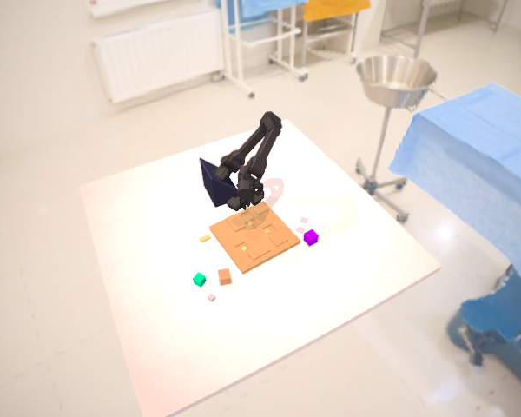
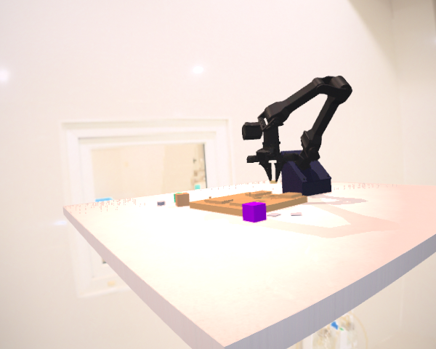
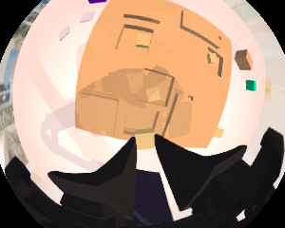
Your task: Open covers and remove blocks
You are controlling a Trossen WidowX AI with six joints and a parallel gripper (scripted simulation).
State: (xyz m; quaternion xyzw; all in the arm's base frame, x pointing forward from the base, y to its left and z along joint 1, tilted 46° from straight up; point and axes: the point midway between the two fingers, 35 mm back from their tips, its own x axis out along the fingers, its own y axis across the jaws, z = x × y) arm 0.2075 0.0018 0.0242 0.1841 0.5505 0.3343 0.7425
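Note:
The orange puzzle board (image 1: 227, 241) (image 2: 219, 209) (image 3: 101, 59) lies flat, with cover panels and dark slot lines; which covers are open is hard to tell. My gripper (image 1: 247, 207) (image 2: 272, 180) (image 3: 145, 137) is shut on a small yellow block (image 2: 273, 182) (image 3: 145, 141) and holds it above the board's edge nearest the arm base. Three more small yellow pieces show on the board: one near the middle (image 1: 250, 223) (image 3: 152, 94), one (image 1: 267, 231) (image 3: 142, 40) and one (image 1: 243, 248) (image 3: 212, 58) farther out. Another yellow block (image 1: 204, 238) (image 3: 218, 133) lies on the table beside the board.
A purple cube (image 1: 310, 237) (image 2: 253, 211) and two flat pale pieces (image 1: 304, 220) (image 1: 300, 229) lie on one side of the board. A brown cube (image 1: 224, 276) (image 2: 182, 199), a green cube (image 1: 199, 279) and a small pale piece (image 1: 211, 297) lie off another corner. The dark arm base (image 2: 304, 180) stands behind.

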